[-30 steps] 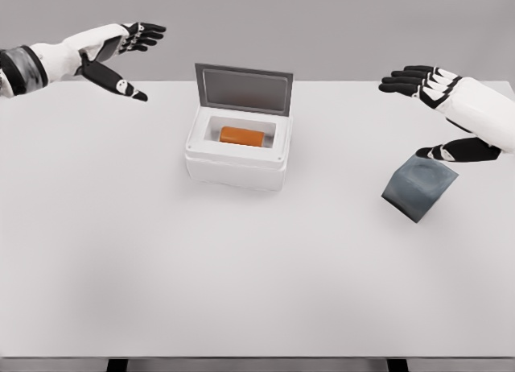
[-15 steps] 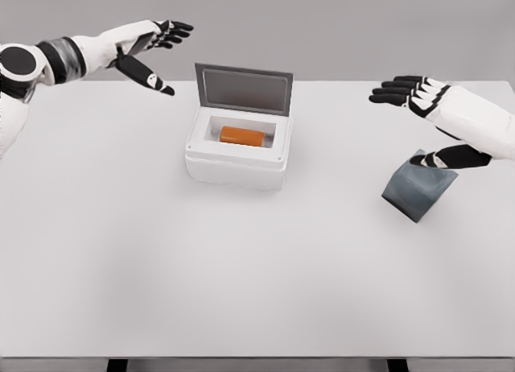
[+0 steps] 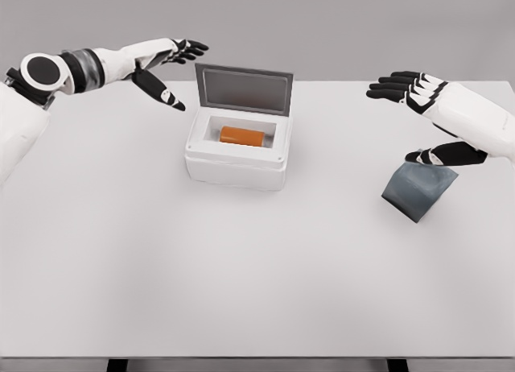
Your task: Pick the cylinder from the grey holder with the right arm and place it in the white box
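Logging what I see from the head camera, one line per item.

Cylinder: the orange cylinder [image 3: 242, 136] lies on its side inside the white box [image 3: 235, 164], down in its recess, touching neither hand.

White box: it sits on the table [image 3: 241, 275] left of centre toward the far edge, with its grey lid [image 3: 244, 88] standing up at the back.

Grey holder: the grey holder [image 3: 418, 191] rests tilted on the right side of the table, well apart from the box; I see nothing in it.

Right hand: the right hand [image 3: 422, 114] hovers above and just behind the holder, fingers [image 3: 390, 86] stretched out toward the box, thumb [image 3: 442, 155] close over the holder's upper edge. It grips nothing. I cannot tell whether the thumb touches the holder.

Left hand: the left hand [image 3: 169, 66] is raised at the far left, just beside the upper left corner of the lid, fingers extended and thumb pointing down. It is empty.
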Robot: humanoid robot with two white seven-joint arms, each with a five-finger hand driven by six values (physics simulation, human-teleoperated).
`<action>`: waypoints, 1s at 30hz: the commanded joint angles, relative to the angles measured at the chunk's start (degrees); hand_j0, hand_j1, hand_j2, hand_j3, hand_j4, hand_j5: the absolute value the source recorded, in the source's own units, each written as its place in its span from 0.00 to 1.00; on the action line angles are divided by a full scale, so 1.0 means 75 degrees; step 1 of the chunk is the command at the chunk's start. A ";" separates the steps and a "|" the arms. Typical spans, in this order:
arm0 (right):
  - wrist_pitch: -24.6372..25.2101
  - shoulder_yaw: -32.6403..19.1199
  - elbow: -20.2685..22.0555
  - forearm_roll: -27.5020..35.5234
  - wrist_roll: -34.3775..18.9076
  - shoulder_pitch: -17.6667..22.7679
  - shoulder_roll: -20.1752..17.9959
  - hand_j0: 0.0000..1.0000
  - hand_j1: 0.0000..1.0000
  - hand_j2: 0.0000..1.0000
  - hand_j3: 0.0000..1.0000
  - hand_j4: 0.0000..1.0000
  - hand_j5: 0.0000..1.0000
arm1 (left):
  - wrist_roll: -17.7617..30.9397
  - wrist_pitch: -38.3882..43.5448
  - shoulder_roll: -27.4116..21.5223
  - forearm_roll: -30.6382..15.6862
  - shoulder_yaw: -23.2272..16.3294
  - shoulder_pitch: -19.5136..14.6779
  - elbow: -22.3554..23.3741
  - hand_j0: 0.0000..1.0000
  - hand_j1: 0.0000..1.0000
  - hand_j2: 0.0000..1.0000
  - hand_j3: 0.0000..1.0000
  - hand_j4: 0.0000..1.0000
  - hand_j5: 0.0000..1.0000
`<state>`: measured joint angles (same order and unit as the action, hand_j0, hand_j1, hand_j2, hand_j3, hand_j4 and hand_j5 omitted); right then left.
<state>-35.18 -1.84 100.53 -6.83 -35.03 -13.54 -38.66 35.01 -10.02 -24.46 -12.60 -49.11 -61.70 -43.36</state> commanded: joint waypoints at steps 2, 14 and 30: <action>0.0024 0.0011 0.0002 0.0044 0.0004 0.0000 -0.0002 1.00 1.00 1.00 1.00 1.00 1.00 | -0.0002 -0.0129 -0.0008 0.0016 -0.0120 0.0000 -0.0008 1.00 1.00 1.00 1.00 1.00 1.00; 0.0024 -0.0048 0.0002 0.0044 0.0004 0.0012 0.0127 1.00 1.00 1.00 1.00 1.00 1.00 | -0.0002 -0.0515 -0.0113 0.0087 -0.0272 0.0023 -0.0277 1.00 1.00 1.00 1.00 1.00 1.00; 0.0024 -0.0048 0.0002 0.0032 0.0004 0.0012 0.0139 1.00 1.00 1.00 1.00 1.00 1.00 | -0.0002 -0.1078 -0.0406 0.0087 -0.0296 0.0176 -0.0676 1.00 1.00 1.00 1.00 1.00 1.00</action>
<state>-35.18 -2.19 100.53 -7.00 -35.03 -13.45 -37.59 35.02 -17.93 -27.33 -11.69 -51.34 -60.38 -48.02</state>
